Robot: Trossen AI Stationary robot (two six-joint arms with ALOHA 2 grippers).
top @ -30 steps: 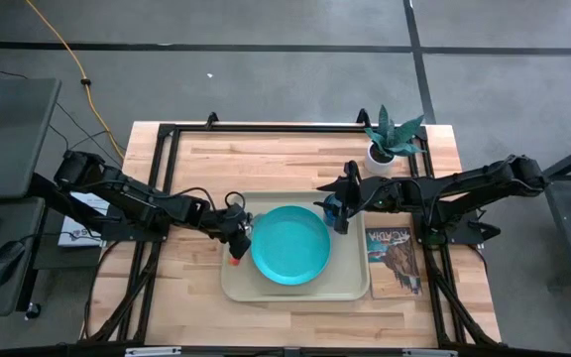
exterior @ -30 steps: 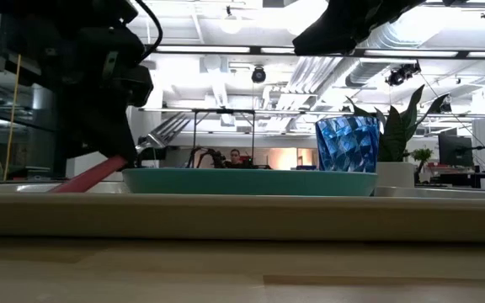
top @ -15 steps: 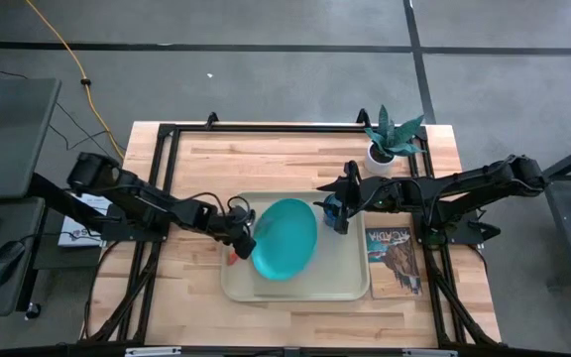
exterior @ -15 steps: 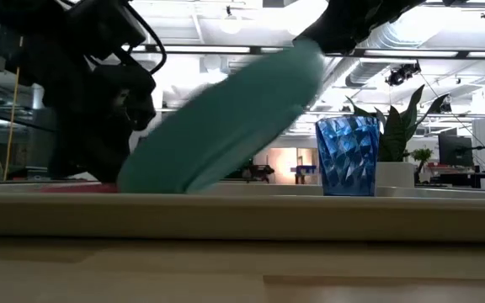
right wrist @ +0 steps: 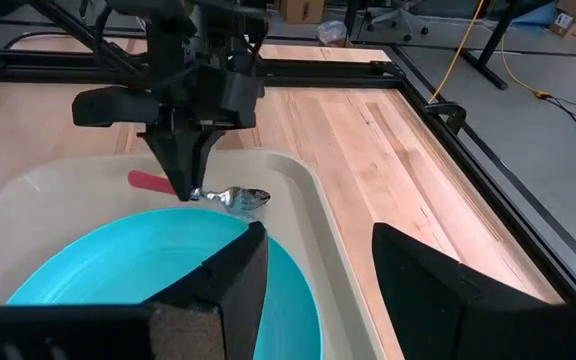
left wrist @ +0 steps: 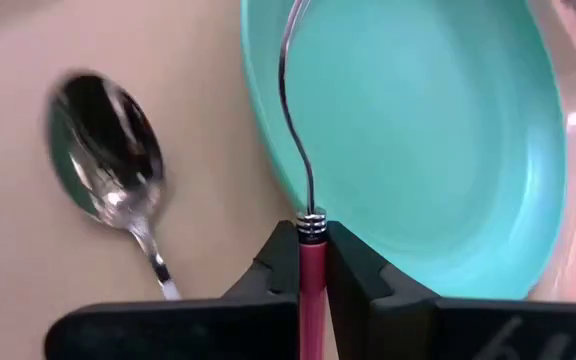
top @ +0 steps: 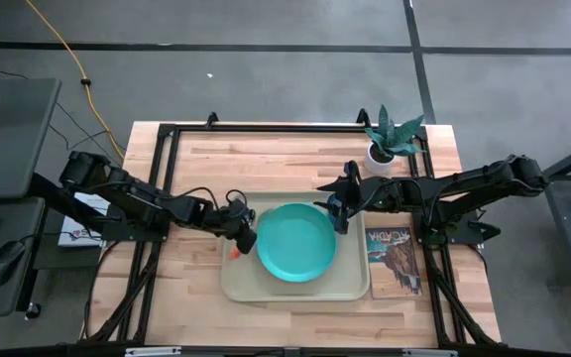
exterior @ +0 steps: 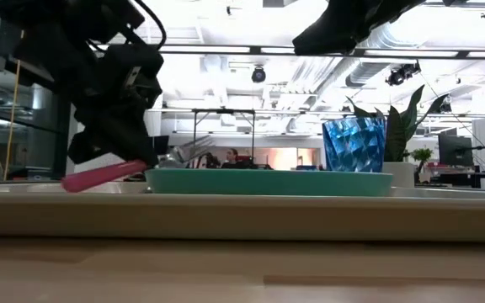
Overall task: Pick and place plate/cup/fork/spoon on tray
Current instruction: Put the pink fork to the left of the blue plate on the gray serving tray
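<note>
While the left pincer (left wrist: 311, 262) clamps the fork's (left wrist: 303, 180) red-pink handle at the turquoise plate's (top: 296, 243) rim, the right pincer (right wrist: 313, 280) hangs spread apart above the tray (top: 350, 273).

One plate (top: 296, 243), cup (exterior: 354, 144), fork (left wrist: 303, 150), spoon (left wrist: 108, 165), tray (top: 353, 290).

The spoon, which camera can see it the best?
The left wrist view: the spoon lies in plain sight on the tray, beside the plate. The right wrist view shows only its bowl behind the left gripper. The high and low views hide it.
</note>
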